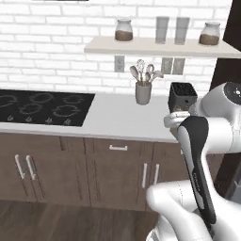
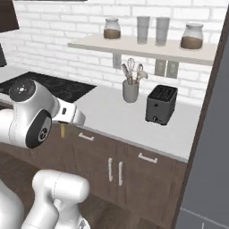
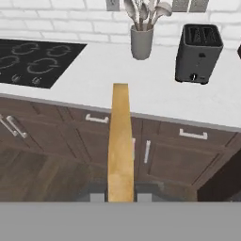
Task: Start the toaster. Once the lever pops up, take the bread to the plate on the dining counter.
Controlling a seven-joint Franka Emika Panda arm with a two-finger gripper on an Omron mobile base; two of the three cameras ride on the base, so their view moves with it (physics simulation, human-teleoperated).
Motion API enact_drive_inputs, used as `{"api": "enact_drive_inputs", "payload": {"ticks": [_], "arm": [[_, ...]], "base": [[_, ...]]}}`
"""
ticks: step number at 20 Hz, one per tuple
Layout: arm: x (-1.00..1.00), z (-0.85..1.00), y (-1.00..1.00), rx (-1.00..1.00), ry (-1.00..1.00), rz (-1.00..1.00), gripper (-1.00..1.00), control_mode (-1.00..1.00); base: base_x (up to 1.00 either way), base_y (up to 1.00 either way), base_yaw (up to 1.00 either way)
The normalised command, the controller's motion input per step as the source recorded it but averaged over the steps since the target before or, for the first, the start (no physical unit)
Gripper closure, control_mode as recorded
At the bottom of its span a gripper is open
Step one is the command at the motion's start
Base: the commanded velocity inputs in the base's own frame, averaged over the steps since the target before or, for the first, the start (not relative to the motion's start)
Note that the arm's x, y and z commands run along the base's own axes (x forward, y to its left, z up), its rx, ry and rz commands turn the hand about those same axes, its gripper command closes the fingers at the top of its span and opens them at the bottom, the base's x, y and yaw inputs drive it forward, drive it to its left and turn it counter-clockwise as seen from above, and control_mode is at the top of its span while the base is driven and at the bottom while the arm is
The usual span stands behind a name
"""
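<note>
The bread [image 3: 120, 141] is a tan slice seen edge-on in the hand view, rising from between my fingertips. My gripper [image 3: 120, 196] is shut on it, out in front of the cabinet fronts and off the worktop. In the right base view a bit of the bread [image 2: 62, 130] hangs below my white hand. The black toaster [image 3: 198, 52] [image 1: 182, 96] [image 2: 161, 105] stands on the white worktop at the back right, its slots empty, well apart from the gripper. The plate and the dining counter are out of view.
A grey utensil cup [image 3: 141, 42] stands left of the toaster. A black cooktop [image 1: 42, 107] is set into the worktop at the left. A shelf [image 2: 143, 47] with jars and glasses hangs above. A dark tall panel [image 2: 210, 147] closes the right side.
</note>
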Motion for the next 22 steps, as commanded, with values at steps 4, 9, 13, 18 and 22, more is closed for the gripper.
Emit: {"api": "enact_drive_inputs", "payload": {"ticks": [4, 9, 13, 18, 22], "arm": [[0.00, 0.00, 0.00, 0.00, 0.00, 0.00, 1.00, 1.00], [0.00, 0.00, 0.00, 0.00, 0.00, 0.00, 1.00, 1.00], [0.00, 0.00, 0.00, 0.00, 0.00, 0.00, 1.00, 1.00], [0.00, 0.00, 0.00, 0.00, 0.00, 0.00, 1.00, 1.00], [0.00, 0.00, 0.00, 0.00, 0.00, 0.00, 1.00, 1.00]], "base": [[-0.29, 0.25, 0.88], [-0.14, 0.32, 0.97], [0.00, 0.16, 1.00], [0.00, 0.05, 1.00], [0.00, 0.02, 1.00]]}}
